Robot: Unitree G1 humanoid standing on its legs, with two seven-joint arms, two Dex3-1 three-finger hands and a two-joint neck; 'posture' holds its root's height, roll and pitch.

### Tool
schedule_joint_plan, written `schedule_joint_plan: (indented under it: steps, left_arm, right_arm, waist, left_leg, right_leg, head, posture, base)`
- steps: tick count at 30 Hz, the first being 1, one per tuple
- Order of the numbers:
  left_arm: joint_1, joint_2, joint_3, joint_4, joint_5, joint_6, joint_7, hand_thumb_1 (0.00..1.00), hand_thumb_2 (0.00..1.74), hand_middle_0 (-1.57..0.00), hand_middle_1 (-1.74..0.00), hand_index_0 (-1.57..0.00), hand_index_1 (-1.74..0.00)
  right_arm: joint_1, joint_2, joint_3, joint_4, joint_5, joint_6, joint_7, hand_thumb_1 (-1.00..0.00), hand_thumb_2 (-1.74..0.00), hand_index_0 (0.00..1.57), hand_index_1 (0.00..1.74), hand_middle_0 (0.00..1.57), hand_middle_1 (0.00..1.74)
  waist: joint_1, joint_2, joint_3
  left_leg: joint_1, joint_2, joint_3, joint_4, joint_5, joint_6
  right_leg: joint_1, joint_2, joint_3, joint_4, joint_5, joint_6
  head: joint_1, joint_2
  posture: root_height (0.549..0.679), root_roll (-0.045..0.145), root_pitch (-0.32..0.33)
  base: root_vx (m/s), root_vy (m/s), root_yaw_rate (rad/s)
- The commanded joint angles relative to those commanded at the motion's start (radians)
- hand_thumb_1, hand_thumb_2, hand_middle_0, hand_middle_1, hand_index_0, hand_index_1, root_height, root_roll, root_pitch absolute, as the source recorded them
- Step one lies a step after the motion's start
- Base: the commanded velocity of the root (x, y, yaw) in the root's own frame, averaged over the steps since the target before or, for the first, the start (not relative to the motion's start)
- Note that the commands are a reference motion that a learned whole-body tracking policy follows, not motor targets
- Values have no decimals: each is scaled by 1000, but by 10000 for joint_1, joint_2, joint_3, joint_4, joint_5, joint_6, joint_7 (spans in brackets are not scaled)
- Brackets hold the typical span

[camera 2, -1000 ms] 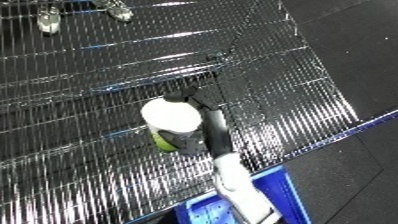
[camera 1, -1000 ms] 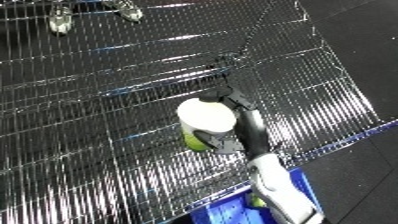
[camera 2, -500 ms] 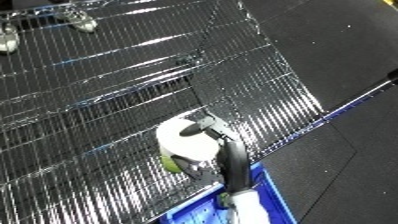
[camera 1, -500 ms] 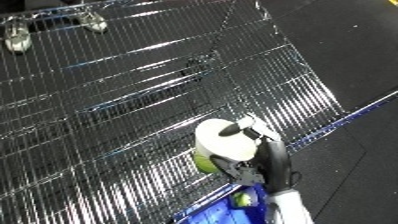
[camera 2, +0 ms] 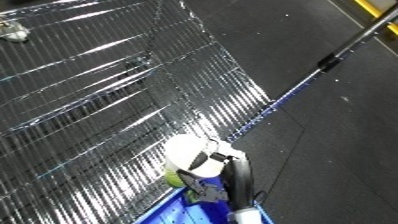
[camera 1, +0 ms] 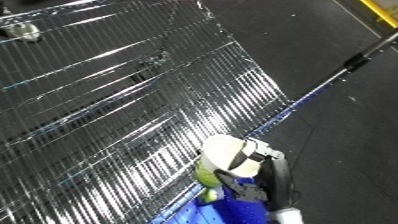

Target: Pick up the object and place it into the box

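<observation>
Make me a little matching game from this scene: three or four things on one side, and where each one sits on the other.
Things:
1. white and green object
2. blue bin
3. wire mesh surface
4. black hand

Places:
A. bottom edge of the view
B. curled round the object
C. fills the upper left
D. held above the bin's rim

Pairs: 1-D, 2-A, 3-C, 4-B

The right hand [camera 1: 253, 175] comes up from the lower edge on a white and silver forearm, black fingers [camera 2: 197, 179] curled round a white and green object [camera 2: 189, 157]. The left hand is out of view.
</observation>
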Motion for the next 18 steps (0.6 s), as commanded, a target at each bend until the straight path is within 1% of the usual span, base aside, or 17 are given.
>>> schedule_joint_plan:
  steps: [1, 2, 3, 6, 10, 14, 18]
  left_arm:
    - [31, -49, 5, 34, -30, -61, 29, 1000, 1740, -1570, -1740, -1570, -1740]
    - [31, -49, 5, 34, -30, -61, 29, 1000, 1740, -1570, -1740, -1570, -1740]
    - [136, -127, 23, 80, -89, -173, 51, 1000, 1740, -1570, -1740, -1570, -1740]
    - [316, -203, 69, 106, -158, -350, 41, 1000, 1740, -1570, -1740, -1570, -1740]
    - [455, -249, 138, 145, -262, -557, 32, 1000, 1740, -1570, -1740, -1570, -1740]
    - [529, -296, 195, 156, -322, -696, -4, 1000, 1740, -1570, -1740, -1570, -1740]
    - [562, -322, 193, 137, -327, -817, 49, 1000, 1740, -1570, -1740, -1570, -1740]
  right_arm:
    - [191, -48, -116, 15, 11, -43, 86, -850, -1479, 1334, 1479, 1334, 1479]
    - [191, -48, -116, 15, 11, -43, 86, -850, -1479, 1334, 1479, 1334, 1479]
    - [620, -143, -355, 61, 25, -153, 248, -850, -1479, 1334, 1479, 1334, 1479]
    - [1157, -267, -692, 161, 104, -323, 386, -850, -1479, 1334, 1479, 1334, 1479]
    - [1690, -314, -1027, 277, 311, -582, 443, -850, -1479, 1334, 1479, 1334, 1479]
    - [2098, -224, -1201, 432, 521, -821, 485, -850, -1479, 1334, 1479, 1334, 1479]
    - [2405, -132, -1238, 572, 710, -1026, 668, -650, -1131, 1020, 1131, 1020, 1131]
  waist:
    - [-86, 25, 8]
    - [-86, 25, 8]
    - [-241, 69, 22]
    - [-436, 124, 30]
    - [-677, 191, 53]
    - [-874, 228, 120]
    - [-1008, 239, 181]
  left_leg:
    - [77, 23, 38, -30, -1, -16]
    - [77, 23, 38, -30, -1, -16]
    - [239, 67, 111, -76, -17, -41]
    - [439, 111, 220, -165, -40, -55]
    - [607, 119, 332, -300, -40, -46]
    - [676, 116, 398, -364, -30, -22]
    - [682, 100, 420, -392, -24, 4]
  right_leg:
    - [48, -20, 29, -39, 9, 1]
    - [48, -20, 29, -39, 9, 1]
    - [159, -66, 92, -128, 27, 8]
    - [273, -104, 179, -269, 47, 11]
    - [310, -79, 272, -386, 52, -7]
    - [286, -29, 339, -435, 66, -24]
    - [246, 27, 386, -463, 79, -37]
  head:
    - [91, -118]
    - [91, -118]
    - [221, -268]
    - [282, -313]
    - [249, -258]
    - [157, -184]
    - [69, -104]
  posture:
    - [635, 69, 92]
    - [635, 69, 92]
    - [637, 73, 87]
    - [639, 78, 85]
    - [640, 82, 87]
    - [640, 85, 89]
    - [640, 86, 92]
  base:
    - [20, 130, -250]
    - [20, 130, -250]
    - [31, 103, -208]
    - [13, 83, -170]
    - [-8, 57, -134]
    - [-15, 38, -103]
    - [-16, 18, -77]
